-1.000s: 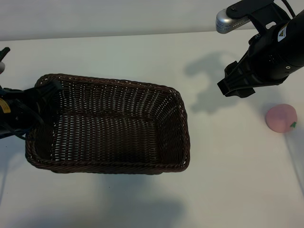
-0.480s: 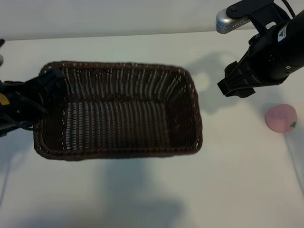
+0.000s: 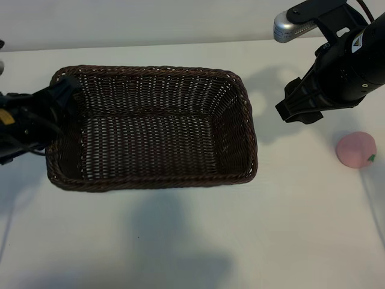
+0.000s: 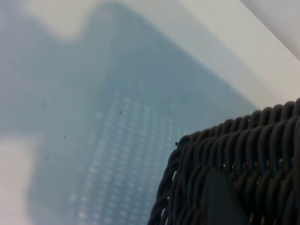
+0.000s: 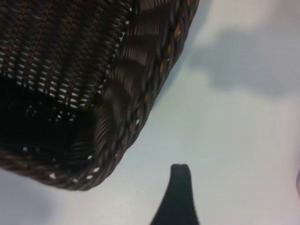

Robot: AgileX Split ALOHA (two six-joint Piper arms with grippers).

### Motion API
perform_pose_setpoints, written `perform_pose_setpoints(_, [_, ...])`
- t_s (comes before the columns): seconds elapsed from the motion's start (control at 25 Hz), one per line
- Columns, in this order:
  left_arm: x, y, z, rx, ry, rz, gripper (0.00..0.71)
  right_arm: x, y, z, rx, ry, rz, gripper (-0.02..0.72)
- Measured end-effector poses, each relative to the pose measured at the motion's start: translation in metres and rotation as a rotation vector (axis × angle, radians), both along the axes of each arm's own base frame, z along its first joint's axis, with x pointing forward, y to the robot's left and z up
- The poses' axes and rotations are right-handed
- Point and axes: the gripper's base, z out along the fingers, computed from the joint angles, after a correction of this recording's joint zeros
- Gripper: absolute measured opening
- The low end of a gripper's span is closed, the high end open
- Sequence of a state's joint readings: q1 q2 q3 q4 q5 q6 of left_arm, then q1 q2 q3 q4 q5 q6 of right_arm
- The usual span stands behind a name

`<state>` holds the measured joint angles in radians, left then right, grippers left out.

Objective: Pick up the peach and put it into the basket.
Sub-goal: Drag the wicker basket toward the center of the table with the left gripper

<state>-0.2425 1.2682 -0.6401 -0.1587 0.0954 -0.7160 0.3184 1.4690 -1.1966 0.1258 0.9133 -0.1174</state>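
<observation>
The peach (image 3: 356,149) is lying on the table (image 3: 180,241) at the right, untouched; the basket (image 3: 150,129) is swinging square and shifting toward it, its left rim clamped by the left gripper (image 3: 63,90); the right gripper (image 3: 301,105) is hovering between them, fingers together, so picking is yet to begin.

left gripper (image 3: 60,96): I see its fingertips hidden behind the basket (image 3: 150,129) rim
right gripper (image 3: 298,108): arm cut off by exterior edge
</observation>
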Motion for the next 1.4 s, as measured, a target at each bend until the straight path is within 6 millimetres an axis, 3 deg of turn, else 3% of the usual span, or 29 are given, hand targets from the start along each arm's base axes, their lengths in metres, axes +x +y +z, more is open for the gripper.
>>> perform_pose_setpoints(0.24, [0.023,-0.005,0.01,-0.003,-0.043,-0.003,0.363,0.0,0.0,0.0,-0.001,0.0,0.0,0.595])
perform_pose_setpoints(0.44, [0.039,-0.009,0.006,-0.003,-0.042,0.002,0.363,0.0,0.0,0.0,-0.004,-0.001,0.001,0.595])
perform_pose_setpoints(0.88, [0.057,-0.04,-0.028,-0.063,-0.028,-0.005,0.363,0.001,-0.003,0.0,-0.035,-0.01,0.007,0.595])
perform_pose_setpoints(1.24, [0.067,-0.049,-0.057,-0.056,-0.002,-0.042,0.363,0.001,-0.003,0.0,-0.043,-0.013,0.009,0.595])
perform_pose_setpoints(1.4, [0.073,-0.054,-0.071,-0.131,0.005,-0.064,0.363,0.001,-0.003,0.0,-0.043,-0.013,0.009,0.595])
